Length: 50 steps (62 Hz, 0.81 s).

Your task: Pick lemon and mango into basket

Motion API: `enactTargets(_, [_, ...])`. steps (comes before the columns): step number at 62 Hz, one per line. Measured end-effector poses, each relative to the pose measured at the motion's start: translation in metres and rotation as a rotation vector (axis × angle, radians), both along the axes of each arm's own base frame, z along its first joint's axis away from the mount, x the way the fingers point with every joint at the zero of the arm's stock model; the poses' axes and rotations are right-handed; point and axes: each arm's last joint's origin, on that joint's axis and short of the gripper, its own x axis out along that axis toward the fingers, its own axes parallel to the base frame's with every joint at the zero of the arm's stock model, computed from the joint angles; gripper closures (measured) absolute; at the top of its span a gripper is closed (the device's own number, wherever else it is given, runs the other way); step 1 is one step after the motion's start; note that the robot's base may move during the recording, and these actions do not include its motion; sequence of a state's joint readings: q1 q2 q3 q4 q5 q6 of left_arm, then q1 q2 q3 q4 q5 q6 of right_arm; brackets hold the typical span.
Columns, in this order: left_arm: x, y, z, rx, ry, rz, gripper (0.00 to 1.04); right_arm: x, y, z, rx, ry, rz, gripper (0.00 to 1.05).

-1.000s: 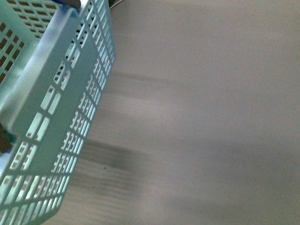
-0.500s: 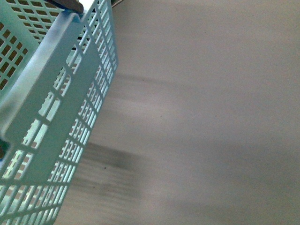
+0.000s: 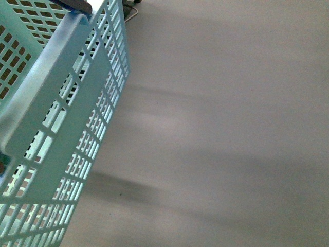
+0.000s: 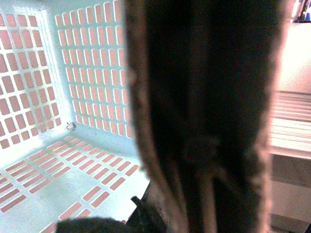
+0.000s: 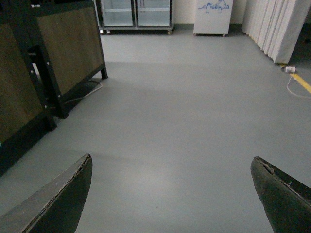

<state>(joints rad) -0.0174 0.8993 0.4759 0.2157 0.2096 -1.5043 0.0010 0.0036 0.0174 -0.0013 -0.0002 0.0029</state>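
Observation:
The light teal slotted basket (image 3: pixel 56 134) fills the left side of the front view, tilted and lifted close to the camera. In the left wrist view I look into its slotted floor and walls (image 4: pixel 87 73), and it holds no fruit there. A dark brown handle (image 4: pixel 204 111) stands blurred right before the lens, and my left gripper (image 4: pixel 146 218) is shut on the basket. My right gripper (image 5: pixel 172 194) is open with only bare floor between its fingers (image 5: pixel 63 199). The lemon and the mango are out of view.
Grey floor (image 3: pixel 231 128) takes up the rest of the front view. The right wrist view shows dark wood-panelled cabinets (image 5: pixel 63 53), glass-door fridges (image 5: pixel 133 12), a white appliance (image 5: pixel 211 17), pale curtains (image 5: pixel 277 29) and a yellow floor line (image 5: pixel 301 82).
The basket has shifted a little to the right and down in the front view, then steadied. The motion blur on the floor has gone.

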Motion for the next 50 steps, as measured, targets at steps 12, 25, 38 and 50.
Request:
enactTargets(12, [0.0000,0.0000,0.0001,0.000,0.000,0.000,1.00,0.0000,0.0000,0.0000,0.000,0.000,0.000,0.09])
enactTargets(25, [0.0000,0.0000,0.0001,0.000,0.000,0.000,1.00,0.0000,0.0000,0.0000,0.000,0.000,0.000,0.09])
enactTargets(38, [0.0000,0.0000,0.0001,-0.001,0.000,0.000,1.00,0.0000,0.0000,0.0000,0.000,0.000,0.000,0.09])
enactTargets(50, [0.0000,0.0000,0.0001,-0.001,0.000,0.000,1.00,0.0000,0.0000,0.0000,0.000,0.000,0.000,0.09])
